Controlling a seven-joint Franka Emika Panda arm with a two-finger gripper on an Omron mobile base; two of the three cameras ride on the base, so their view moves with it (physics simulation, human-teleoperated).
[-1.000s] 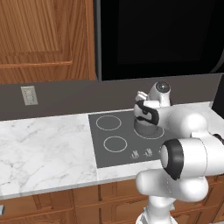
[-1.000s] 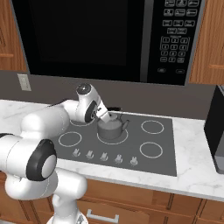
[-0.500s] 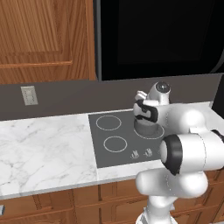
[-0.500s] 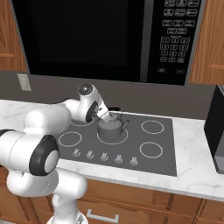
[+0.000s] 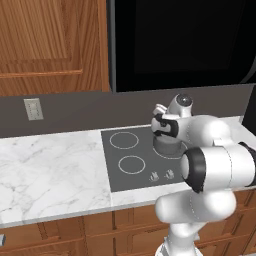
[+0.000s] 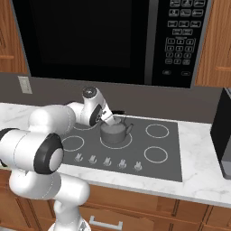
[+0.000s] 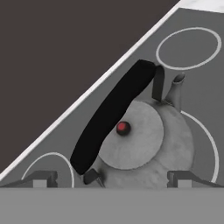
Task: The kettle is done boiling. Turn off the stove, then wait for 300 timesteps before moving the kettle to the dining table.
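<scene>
Kettle [image 6: 114,132] sitting upright on stove [image 6: 155,155], over a white burner ring at the back middle of the cooktop, spout pointing toward the right of the right base view. Black arched handle [image 7: 111,116] crossing diagonally over the lid in the hand view; small red-looking lid knob [image 7: 123,127] showing just beside it. Gripper [image 7: 111,176] hanging directly above the kettle body, jaws standing wide apart, one fingertip [image 7: 43,178] to each side of the kettle, touching nothing as far as visible. Arm reaching in from the base and partly covering the kettle in the left base view [image 5: 167,145]. Row of small silver knobs [image 6: 107,161] lying along the stove's front edge; markings on them too small to read. Stove resting flush in the white marble surface [image 5: 50,170]. Black microwave [image 6: 90,40] hanging above the stove, keypad [image 6: 180,36] on its right side carrying rows of light button labels, too small and blurred to read. Wall outlet [image 5: 33,108] sitting on the dark backsplash to the left. Dark appliance [image 6: 223,131] standing on the surface at the right edge, no legible branding on it.
</scene>
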